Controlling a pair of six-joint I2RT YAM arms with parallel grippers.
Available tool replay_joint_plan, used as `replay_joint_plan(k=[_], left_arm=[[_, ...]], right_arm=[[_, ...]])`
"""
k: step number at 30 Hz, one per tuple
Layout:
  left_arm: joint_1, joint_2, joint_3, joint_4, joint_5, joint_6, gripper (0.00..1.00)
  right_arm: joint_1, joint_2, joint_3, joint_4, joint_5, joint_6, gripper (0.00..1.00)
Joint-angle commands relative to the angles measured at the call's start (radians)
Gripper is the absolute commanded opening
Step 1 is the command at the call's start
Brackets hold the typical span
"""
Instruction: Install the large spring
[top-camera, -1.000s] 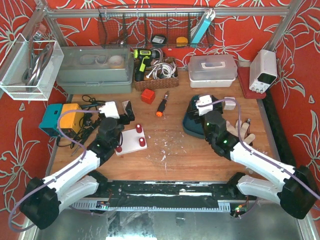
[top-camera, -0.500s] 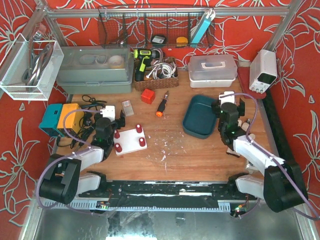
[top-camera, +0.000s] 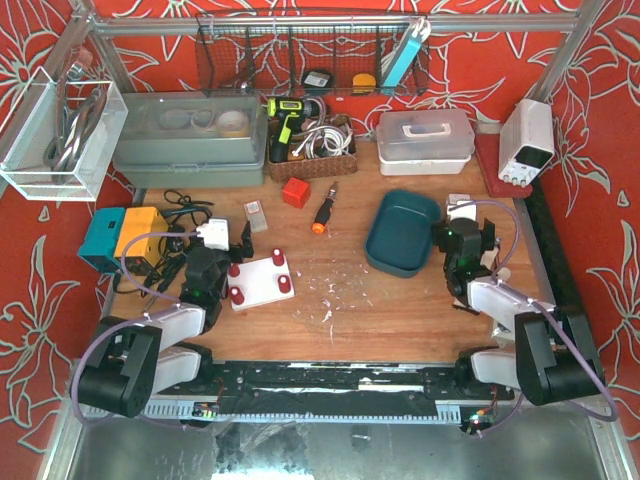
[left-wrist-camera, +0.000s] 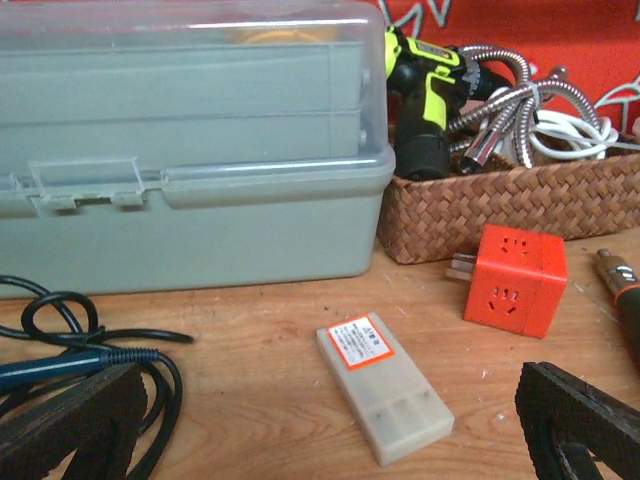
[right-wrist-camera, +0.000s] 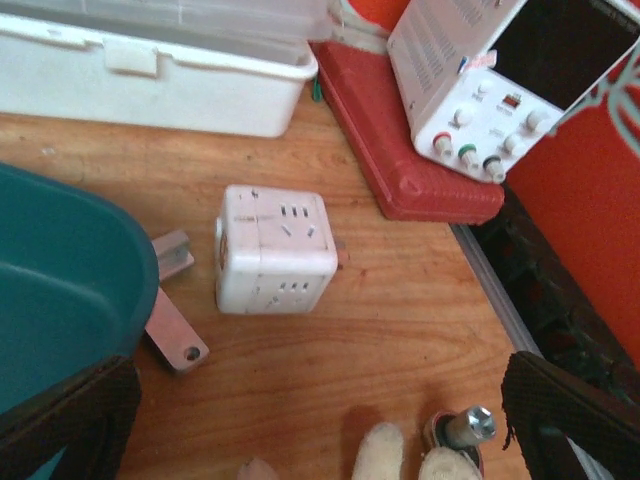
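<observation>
No large spring shows in any view. A white plate (top-camera: 258, 281) with several red pegs lies left of centre on the table. My left gripper (top-camera: 214, 243) sits just left of that plate, open and empty. Its dark fingers (left-wrist-camera: 70, 420) frame a small translucent box (left-wrist-camera: 385, 388). My right gripper (top-camera: 463, 228) is open and empty, between the teal tray (top-camera: 400, 232) and the table's right edge. Its fingers (right-wrist-camera: 570, 420) stand wide apart before a white socket cube (right-wrist-camera: 272, 250).
A grey toolbox (left-wrist-camera: 190, 150), a wicker basket (left-wrist-camera: 500, 205), an orange socket cube (left-wrist-camera: 515, 280) and black cables (left-wrist-camera: 60, 330) lie ahead of the left gripper. A metal bracket (right-wrist-camera: 170, 320), a bolt (right-wrist-camera: 468, 428) and a power supply (right-wrist-camera: 480, 80) are near the right gripper.
Both arms have drawn back toward their bases. The left gripper stayed just left of the white plate. The right gripper came off the teal tray and moved right. Both stayed open.
</observation>
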Motion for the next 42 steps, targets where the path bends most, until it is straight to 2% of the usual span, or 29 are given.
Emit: replay_joint_plan(k=[1, 4, 10, 14, 16, 24, 42], left_arm=[[0.007, -0.009, -0.012, -0.007, 0.002, -0.029, 1.00], [0.007, 0.016, -0.052, 0.087, -0.011, -0.017, 1.00], [0.007, 0.094, -0.092, 0.211, -0.005, -0.014, 1.00], [0.007, 0.143, -0.091, 0.246, 0.008, -0.008, 1.00], [0.007, 0.158, -0.092, 0.260, -0.007, -0.014, 1.00], [0.018, 0.251, -0.076, 0.306, -0.038, -0.042, 1.00], [0.042, 0.244, -0.066, 0.275, -0.007, -0.056, 1.00]], right_arm=[[-0.017, 0.041, -0.052, 0.069, -0.011, 0.035, 0.99], [-0.024, 0.058, -0.097, 0.212, -0.053, 0.006, 0.99], [-0.073, 0.122, -0.159, 0.357, -0.111, 0.045, 0.99], [-0.084, 0.126, -0.147, 0.337, -0.140, 0.043, 0.99], [-0.084, 0.140, -0.151, 0.355, -0.099, 0.062, 0.99], [-0.088, 0.144, -0.145, 0.346, -0.097, 0.062, 0.99], [-0.086, 0.143, -0.145, 0.344, -0.096, 0.059, 0.99]])
